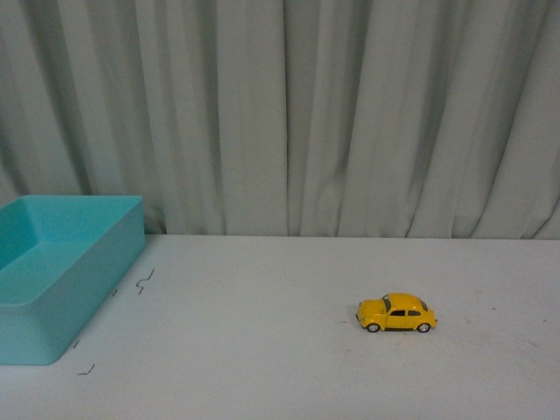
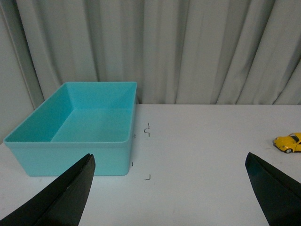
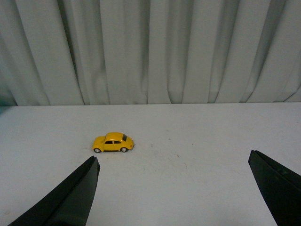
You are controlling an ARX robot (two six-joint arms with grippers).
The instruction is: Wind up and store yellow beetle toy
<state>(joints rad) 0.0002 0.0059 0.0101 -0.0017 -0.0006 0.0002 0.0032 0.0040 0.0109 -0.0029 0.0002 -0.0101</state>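
1. A pale grey-green pleated curtain (image 1: pixel 280 114) hangs across the whole background, behind the desk.

2. A plain white desk (image 1: pixel 262 359) fills the lower part of the front view. Neither arm is seen in that view.

3. A turquoise plastic bin (image 1: pixel 96 289), open-topped and empty, stands at the far left of the desk.

4. The right hand (image 3: pixel 174 157) is shown by its own wrist camera with its two dark fingers (image 3: pixel 70 197) spread wide and nothing held. The toy lies ahead of it on the desk, well apart from it and nearer one finger than the other.

5. The left hand (image 2: pixel 169 160) is likewise spread wide and holds nothing. The bin stands ahead of it, and the toy is only just caught at the edge of its camera picture.

6. The yellow beetle toy (image 1: pixel 396 312) stands upright on all four wheels, right of centre on the desk and well apart from the bin.
   - Its long axis runs across the desk, left to right, so its side is turned to the robot.
   - The right arm is judged the nearer one for the pickup. A grip across the narrow body, from front and back sides, would be called for.
   - A glossy yellow rounded body, dark windows and black wheels with silver hubs are seen. Which end is the nose cannot be told for certain.

7. Small black corner marks (image 1: pixel 144 282) are drawn on the desk just beside the bin.
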